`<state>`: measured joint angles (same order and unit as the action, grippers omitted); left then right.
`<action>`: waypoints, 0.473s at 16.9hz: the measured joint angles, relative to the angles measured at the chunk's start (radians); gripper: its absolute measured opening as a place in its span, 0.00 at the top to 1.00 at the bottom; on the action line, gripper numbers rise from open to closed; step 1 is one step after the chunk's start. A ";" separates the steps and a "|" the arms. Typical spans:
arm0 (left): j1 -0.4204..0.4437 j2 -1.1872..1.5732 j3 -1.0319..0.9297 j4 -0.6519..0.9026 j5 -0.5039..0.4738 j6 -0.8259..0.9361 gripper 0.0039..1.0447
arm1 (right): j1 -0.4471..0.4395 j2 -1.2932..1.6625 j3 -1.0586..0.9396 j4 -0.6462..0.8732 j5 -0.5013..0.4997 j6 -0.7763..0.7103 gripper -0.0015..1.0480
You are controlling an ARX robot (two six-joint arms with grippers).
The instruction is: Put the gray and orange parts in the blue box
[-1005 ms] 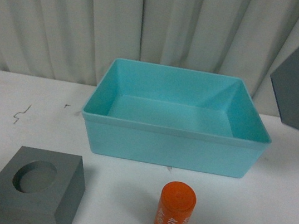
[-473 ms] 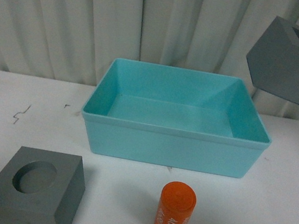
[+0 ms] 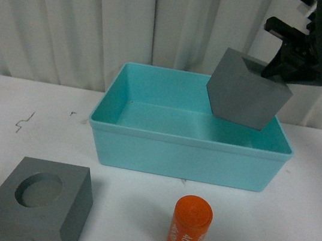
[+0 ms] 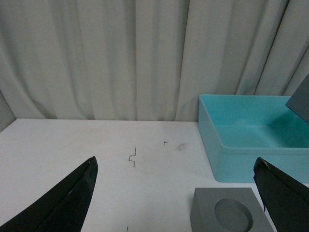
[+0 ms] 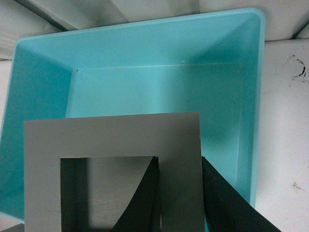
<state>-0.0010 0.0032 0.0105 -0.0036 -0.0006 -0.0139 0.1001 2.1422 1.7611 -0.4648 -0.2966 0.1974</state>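
Note:
The gray cube with the square recess [image 3: 246, 97] hangs tilted over the right rear of the blue box [image 3: 188, 140]. My right gripper [image 3: 276, 70] is shut on one wall of it, one finger inside the recess and one outside. In the right wrist view the cube [image 5: 111, 135] fills the near part between the gripper [image 5: 179, 159] and the box floor [image 5: 159, 87]. The gray cube with the round recess [image 3: 39, 205] sits at the front left of the table, the orange cylinder [image 3: 189, 228] upright in front of the box. My left gripper [image 4: 175, 163] is open above the table near the round-recess cube [image 4: 227, 212].
A white pleated curtain [image 3: 103, 21] hangs behind the white table [image 3: 289, 236]. Small dark marks [image 3: 23, 121] lie on the table left of the box. The box interior holds nothing.
My right gripper has carried the square-recess cube leftward and down from the upper right to above the box's right side. The other cube, the cylinder and the box have stayed put.

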 joint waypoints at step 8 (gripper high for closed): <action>0.000 0.000 0.000 0.000 0.000 0.000 0.06 | 0.047 0.097 0.001 0.039 0.036 0.009 0.82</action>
<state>-0.0010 0.0032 0.0105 -0.0040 -0.0002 -0.0139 0.1471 2.2395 1.7618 -0.4255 -0.2604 0.2066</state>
